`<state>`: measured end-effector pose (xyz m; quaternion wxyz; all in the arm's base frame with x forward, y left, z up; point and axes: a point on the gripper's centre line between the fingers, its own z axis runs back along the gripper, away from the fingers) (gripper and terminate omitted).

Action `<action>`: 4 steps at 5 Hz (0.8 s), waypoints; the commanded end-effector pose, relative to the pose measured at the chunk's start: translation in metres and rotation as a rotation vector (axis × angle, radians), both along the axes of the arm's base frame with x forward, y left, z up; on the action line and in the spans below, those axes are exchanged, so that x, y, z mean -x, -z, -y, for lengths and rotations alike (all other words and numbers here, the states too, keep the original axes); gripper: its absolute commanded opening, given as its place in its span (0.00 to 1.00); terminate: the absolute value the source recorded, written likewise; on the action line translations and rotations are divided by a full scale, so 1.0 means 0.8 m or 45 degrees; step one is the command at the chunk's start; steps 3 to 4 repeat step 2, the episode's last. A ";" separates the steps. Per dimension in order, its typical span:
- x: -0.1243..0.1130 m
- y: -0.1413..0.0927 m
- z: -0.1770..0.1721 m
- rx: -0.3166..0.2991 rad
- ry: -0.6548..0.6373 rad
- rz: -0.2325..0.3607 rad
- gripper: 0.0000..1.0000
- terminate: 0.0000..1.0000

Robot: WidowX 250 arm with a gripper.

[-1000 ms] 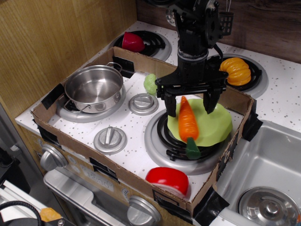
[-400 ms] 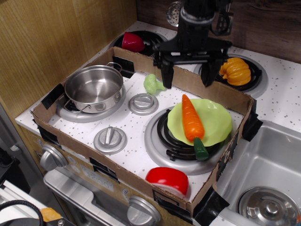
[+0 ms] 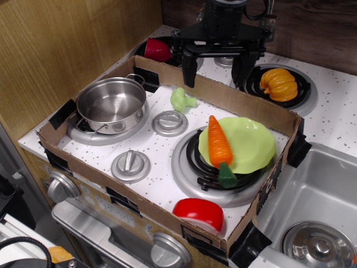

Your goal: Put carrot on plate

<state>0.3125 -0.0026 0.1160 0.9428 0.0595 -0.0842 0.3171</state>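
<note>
Bench (image 3: 334,106) holds a cardboard box (image 3: 234,100) around the burners. Pot (image 3: 111,104) at 9 o'clock in box. Plate (image 3: 248,142) sits on the front right burner, 6 o'clock from pincer (image 3: 215,64). Carrot (image 3: 218,144) lies on the plate's left edge, green stub overhanging the rim toward 6. Pincer raised above box's back wall, well apart from carrot, fingers spread wide, pointing down, holding nothing. Arm comes in from 12 o'clock.

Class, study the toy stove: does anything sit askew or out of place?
Mostly tidy. The carrot lies on the plate's left edge, its green stub overhanging the rim onto the burner. The plate itself sits off-centre on the burner coil. The open gripper hangs above, empty.
</note>
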 end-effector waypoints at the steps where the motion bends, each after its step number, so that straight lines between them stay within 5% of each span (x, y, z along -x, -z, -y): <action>1: -0.005 -0.024 0.005 0.001 -0.004 0.072 1.00 0.00; 2: -0.005 -0.024 0.005 0.001 -0.004 0.072 1.00 1.00; 4: -0.005 -0.024 0.005 0.001 -0.004 0.072 1.00 1.00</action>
